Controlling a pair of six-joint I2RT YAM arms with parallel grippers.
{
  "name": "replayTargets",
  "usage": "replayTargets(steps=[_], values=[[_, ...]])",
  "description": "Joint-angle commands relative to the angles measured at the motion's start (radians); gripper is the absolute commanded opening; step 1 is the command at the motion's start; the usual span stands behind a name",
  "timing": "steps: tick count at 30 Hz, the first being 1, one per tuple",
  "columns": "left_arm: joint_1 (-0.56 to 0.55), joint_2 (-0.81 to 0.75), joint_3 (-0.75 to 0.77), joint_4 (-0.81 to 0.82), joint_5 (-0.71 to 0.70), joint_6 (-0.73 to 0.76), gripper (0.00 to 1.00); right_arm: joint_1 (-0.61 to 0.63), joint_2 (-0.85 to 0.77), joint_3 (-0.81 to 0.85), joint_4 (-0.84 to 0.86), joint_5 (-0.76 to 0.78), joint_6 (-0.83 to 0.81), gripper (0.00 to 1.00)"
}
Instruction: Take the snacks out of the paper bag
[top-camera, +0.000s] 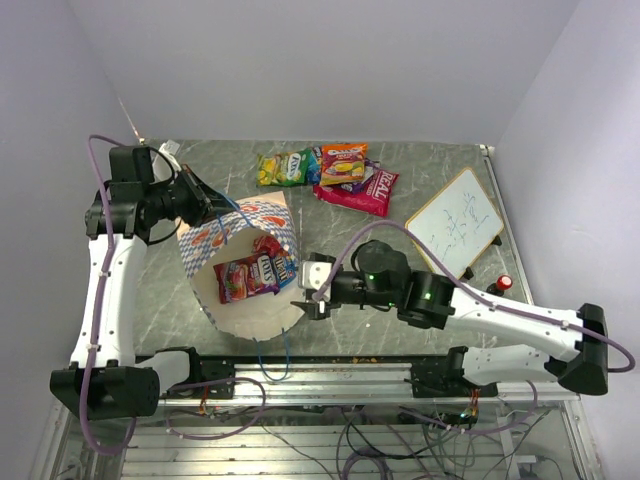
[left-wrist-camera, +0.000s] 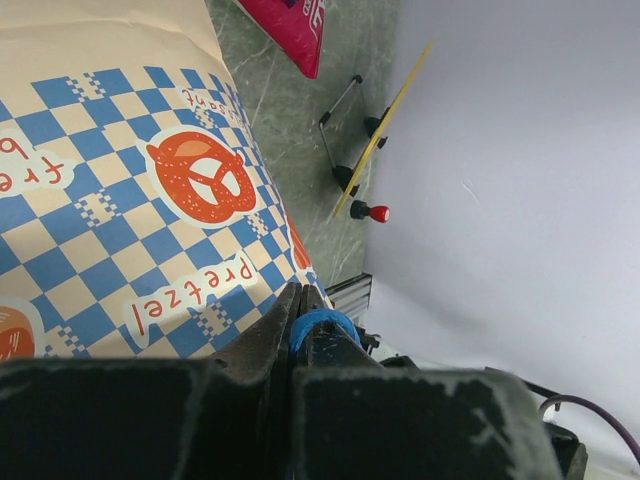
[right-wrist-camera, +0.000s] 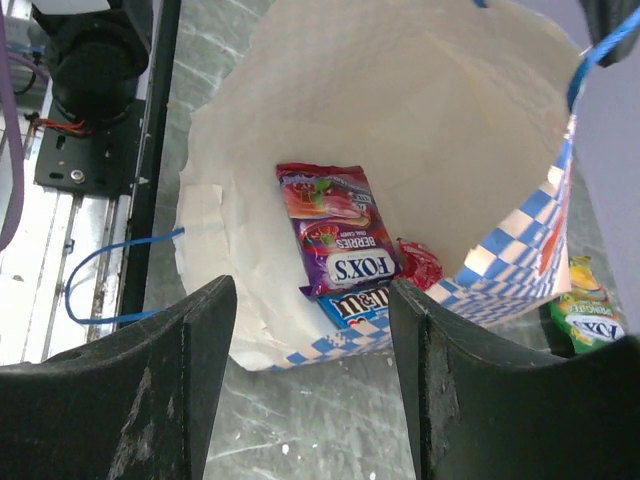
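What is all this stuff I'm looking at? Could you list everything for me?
paper bag: one, cream with blue-and-white checks, left of the table's middle, mouth open.
snacks in the bag: at least three; a purple-red FOX'S packet, a blue pack, a small red piece.
snacks on the table: several; crimson, orange, yellow-green, heaped at the far edge.
whiteboard: one, white, on the right.
red-capped object: one, small, beside the whiteboard.
table: one, grey marbled.
left gripper: black, shut on the bag's handle.
right gripper: black, open, at the bag's mouth.
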Motion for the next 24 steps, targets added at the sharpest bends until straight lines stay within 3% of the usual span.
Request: replayTargets(steps=[1, 7, 12, 18, 24], values=[[0.008, -0.021, 0.007, -0.028, -0.001, 0.018, 0.07, 0.013, 0.033, -0.011, 0.101, -0.013, -0.048, 0.62], [0.008, -0.018, 0.038, -0.055, 0.001, 0.028, 0.07, 0.078, 0.104, 0.014, 0.058, -0.021, -0.201, 0.61], [0.009, -0.016, 0.052, -0.073, 0.004, 0.037, 0.07, 0.145, 0.229, 0.010, 0.122, 0.006, -0.294, 0.60], [0.008, -0.015, 0.060, -0.088, 0.013, 0.036, 0.07, 0.169, 0.429, 0.009, 0.331, 0.151, -0.315, 0.59], [0.009, -0.015, 0.072, -0.115, 0.019, 0.047, 0.07, 0.171, 0.635, 0.116, 0.362, 0.303, -0.329, 0.54]])
